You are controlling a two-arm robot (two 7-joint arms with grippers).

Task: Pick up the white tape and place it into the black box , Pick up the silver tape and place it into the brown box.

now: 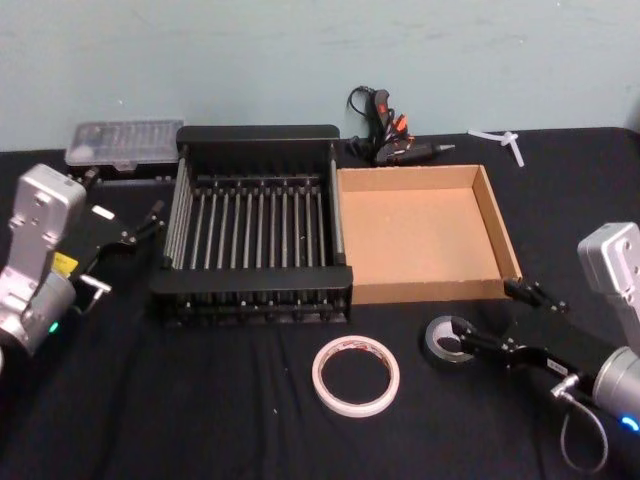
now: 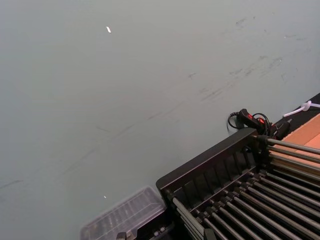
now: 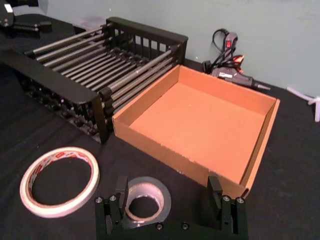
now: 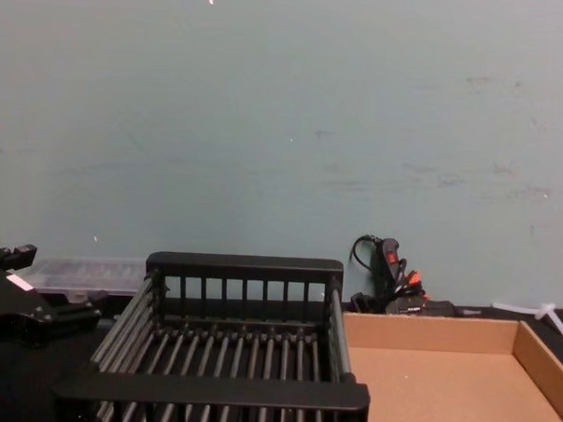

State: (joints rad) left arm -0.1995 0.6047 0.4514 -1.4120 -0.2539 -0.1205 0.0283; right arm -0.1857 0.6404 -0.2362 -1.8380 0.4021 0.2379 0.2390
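The right gripper (image 1: 487, 319) sits low over the black cloth in front of the brown box (image 1: 497, 232) with its jaws spread wide, one finger (image 3: 116, 200) lying across the silver tape (image 1: 447, 342) and the other out beside it, nothing clamped. The white tape (image 1: 355, 375) lies flat on the cloth near the silver roll, in front of the black box (image 1: 255, 142), which stands touching the brown box. The left gripper (image 1: 130, 235) hangs beside the black box's left wall, jaws parted and holding nothing.
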